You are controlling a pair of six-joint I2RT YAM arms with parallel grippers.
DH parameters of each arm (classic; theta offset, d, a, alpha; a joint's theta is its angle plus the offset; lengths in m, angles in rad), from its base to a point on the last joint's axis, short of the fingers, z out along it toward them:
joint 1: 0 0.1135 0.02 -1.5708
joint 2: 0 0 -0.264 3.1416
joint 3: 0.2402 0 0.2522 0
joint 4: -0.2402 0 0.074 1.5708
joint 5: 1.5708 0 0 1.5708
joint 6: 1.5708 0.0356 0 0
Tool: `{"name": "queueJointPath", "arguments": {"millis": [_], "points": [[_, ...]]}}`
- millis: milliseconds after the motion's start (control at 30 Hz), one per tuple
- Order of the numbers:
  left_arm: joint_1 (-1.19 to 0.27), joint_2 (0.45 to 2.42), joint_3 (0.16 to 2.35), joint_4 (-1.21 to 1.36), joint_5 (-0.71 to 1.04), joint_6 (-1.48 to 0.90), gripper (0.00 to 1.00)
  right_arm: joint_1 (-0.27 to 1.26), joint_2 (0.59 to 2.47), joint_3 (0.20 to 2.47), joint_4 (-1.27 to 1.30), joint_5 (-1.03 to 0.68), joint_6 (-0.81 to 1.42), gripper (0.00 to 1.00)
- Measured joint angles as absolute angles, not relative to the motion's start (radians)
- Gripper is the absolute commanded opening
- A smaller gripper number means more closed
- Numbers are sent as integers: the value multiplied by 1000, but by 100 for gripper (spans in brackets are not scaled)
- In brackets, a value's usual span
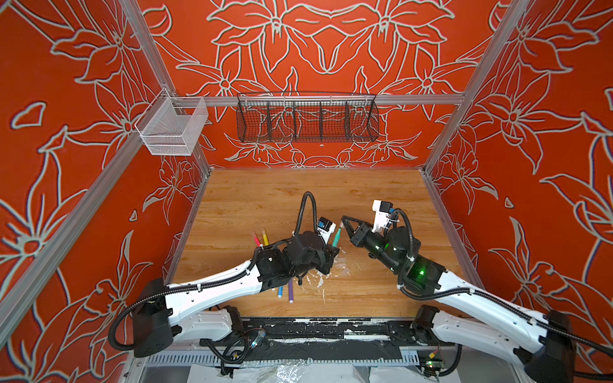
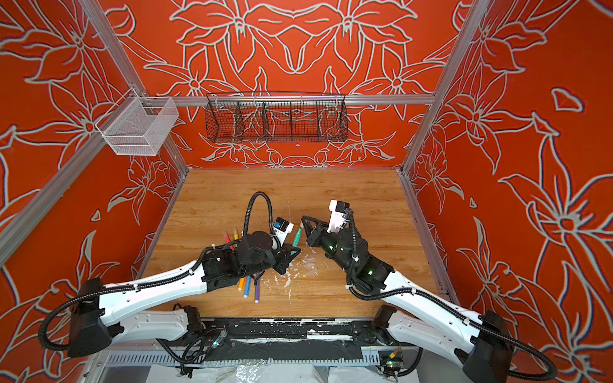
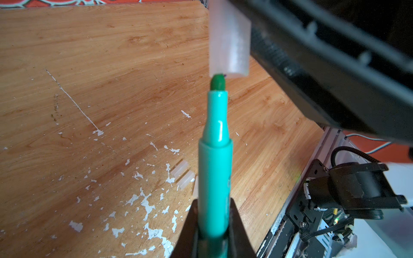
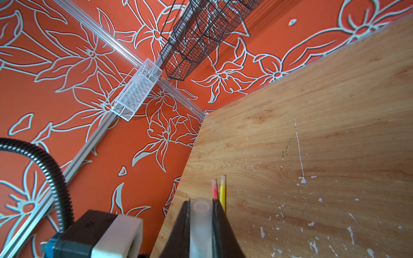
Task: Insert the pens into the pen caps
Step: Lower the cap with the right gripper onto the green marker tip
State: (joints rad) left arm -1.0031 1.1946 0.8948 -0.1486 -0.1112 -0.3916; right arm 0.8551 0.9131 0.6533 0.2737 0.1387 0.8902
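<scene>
Above the scratched wooden tabletop [image 1: 298, 199], the left gripper [image 3: 213, 207] clamps a teal-green felt-tip pen [image 3: 214, 169], tip at the mouth of a clear plastic cap [image 3: 229, 42] pinched by the right gripper [image 4: 200, 205].

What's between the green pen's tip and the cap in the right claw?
Nothing. In the left wrist view the tip of the green pen sits at the open rim of the cap.

Far half of the desk [image 1: 298, 192] lay bare, and we noted open passage there. Mid-desk, the green pen [image 3: 214, 167] in the left end effector [image 3: 213, 214] met the cap [image 3: 229, 44] in the right end effector [image 4: 201, 214], barring the middle. Loose caps [image 3: 182, 173] lay between the arms. The red-pink pen [image 1: 256, 238] and yellow pen [image 1: 265, 236] lay beyond the left arm.
</scene>
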Motion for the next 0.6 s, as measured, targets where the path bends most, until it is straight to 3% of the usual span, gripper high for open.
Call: {"name": "queueJointPath", "arguments": {"millis": [600], "points": [[-991, 1195, 896, -149, -103, -381, 0, 861, 942, 653, 274, 132, 892, 11]]}}
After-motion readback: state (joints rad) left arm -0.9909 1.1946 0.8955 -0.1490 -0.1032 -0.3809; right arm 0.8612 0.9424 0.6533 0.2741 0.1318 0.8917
